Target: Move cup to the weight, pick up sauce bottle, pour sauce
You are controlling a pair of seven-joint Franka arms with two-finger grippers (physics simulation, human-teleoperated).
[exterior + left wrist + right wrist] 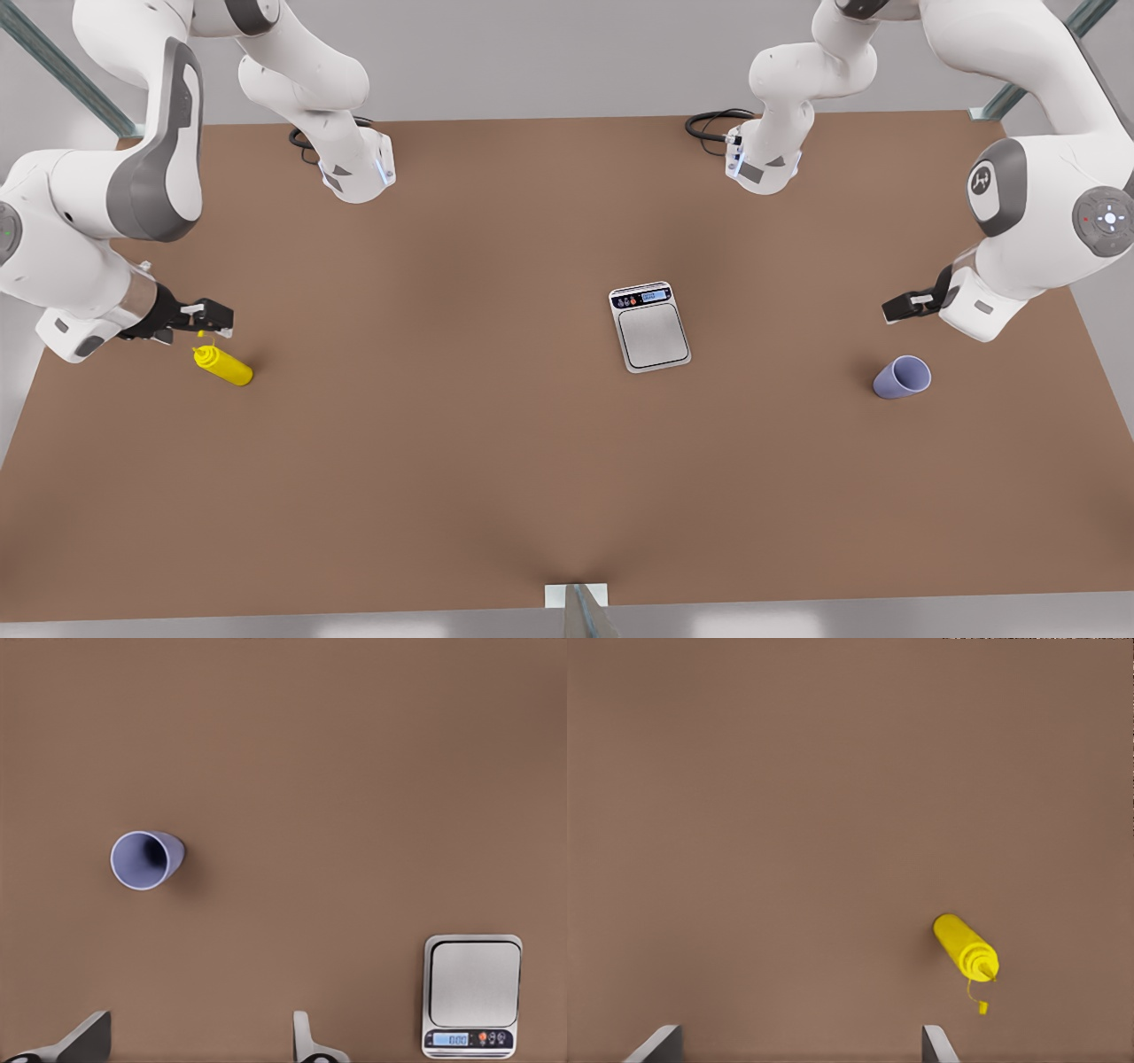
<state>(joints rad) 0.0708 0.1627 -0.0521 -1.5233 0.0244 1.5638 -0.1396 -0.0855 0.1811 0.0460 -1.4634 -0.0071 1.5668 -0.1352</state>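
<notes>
The left gripper (889,312) hangs with fingers spread and empty above the table (496,478), near the cup (902,377), which stands well apart from the weight (649,326). To grasp well, it should centre over the cup and come straight down around the tapered wall. The right gripper (217,319) waits, splayed and empty, just beside the sauce bottle (223,365)

On the brown counter (496,461), a silver-grey flat kitchen scale (651,328) sits at centre. The left pincer (897,308) hovers near the lavender-blue tapered cup (902,377) at the front view's right; the right pincer (209,318) hangs just above the yellow squeeze bottle (225,366).
</notes>
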